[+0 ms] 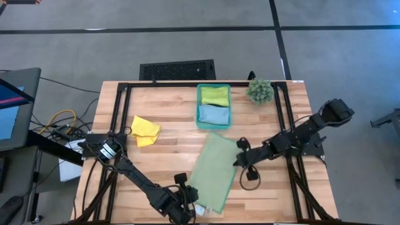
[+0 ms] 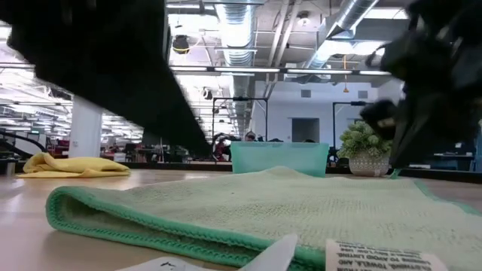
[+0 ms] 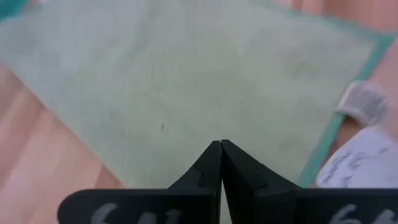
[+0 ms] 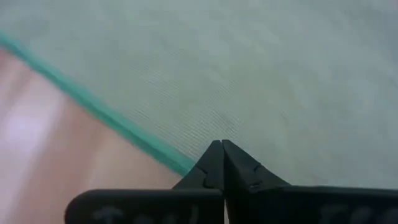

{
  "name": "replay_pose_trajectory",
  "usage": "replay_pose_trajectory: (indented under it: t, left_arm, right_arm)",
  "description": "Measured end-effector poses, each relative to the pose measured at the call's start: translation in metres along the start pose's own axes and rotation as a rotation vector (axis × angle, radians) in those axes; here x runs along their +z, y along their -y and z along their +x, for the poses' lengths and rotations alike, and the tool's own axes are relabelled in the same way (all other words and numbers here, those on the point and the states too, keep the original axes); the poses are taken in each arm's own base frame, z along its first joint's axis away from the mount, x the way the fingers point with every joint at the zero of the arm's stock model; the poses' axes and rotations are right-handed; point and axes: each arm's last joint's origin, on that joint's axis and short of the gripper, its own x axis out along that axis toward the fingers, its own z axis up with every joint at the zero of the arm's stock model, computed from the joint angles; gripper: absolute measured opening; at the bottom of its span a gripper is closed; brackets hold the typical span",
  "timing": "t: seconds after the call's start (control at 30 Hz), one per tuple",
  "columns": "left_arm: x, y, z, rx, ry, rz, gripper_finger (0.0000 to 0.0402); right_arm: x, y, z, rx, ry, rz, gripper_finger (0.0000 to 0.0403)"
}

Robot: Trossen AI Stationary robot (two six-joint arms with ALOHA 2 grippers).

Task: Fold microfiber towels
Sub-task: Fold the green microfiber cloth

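A pale green towel (image 1: 214,169) lies flat as a long strip on the table, running from near the bin to the near edge. In the low view (image 2: 301,211) one of its ends is a rounded fold. My left gripper (image 1: 189,199) is shut at the towel's near left corner. My right gripper (image 1: 241,161) is shut at the towel's right long edge. A yellow towel (image 1: 145,130) lies crumpled at the far left. A lime green towel (image 1: 214,95) and a light blue towel (image 1: 212,114) lie folded in the teal bin (image 1: 199,106). My left gripper (image 3: 221,144) comes from above with shut fingertips above the towel's top face (image 3: 205,124), close to its left edge. The cloth there lies flat on the table; none is pinched between the fingers. My right gripper (image 4: 222,144) comes from above with shut fingertips at the towel, just inside its teal hem (image 4: 168,152). The cloth there lies flat; whether any is pinched I cannot tell.
A small spiky plant (image 1: 260,90) stands at the far right, beside the bin. The towel's white label (image 3: 364,102) sticks out at its near corner. Bare wood lies at the left between the yellow towel and the near edge.
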Motion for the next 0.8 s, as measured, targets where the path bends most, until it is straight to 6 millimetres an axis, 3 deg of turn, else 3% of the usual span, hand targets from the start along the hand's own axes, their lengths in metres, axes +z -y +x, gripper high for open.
replay_pose_trajectory:
  t: [0.13,0.37,0.6,0.8]
  left_arm:
    - [-0.009,-0.009,0.012,-0.021,-0.076,-0.056,0.0000]
    - [-0.020,-0.014,0.016,-0.044,-0.146,-0.123,0.0000]
    - [-0.006,-0.003,0.009,-0.073,-0.061,-0.068,0.0000]
    - [0.005,-0.008,0.018,-0.068,-0.004,-0.109,0.0000]
  right_arm:
    - [-0.022,0.017,0.005,-0.053,-0.062,0.112,0.0024]
    - [-0.027,0.033,0.000,-0.105,-0.065,0.245,0.0026]
    - [-0.016,0.036,-0.020,-0.173,0.042,0.287,0.0013]
    - [-0.023,0.049,-0.017,-0.317,0.019,0.369,0.0023]
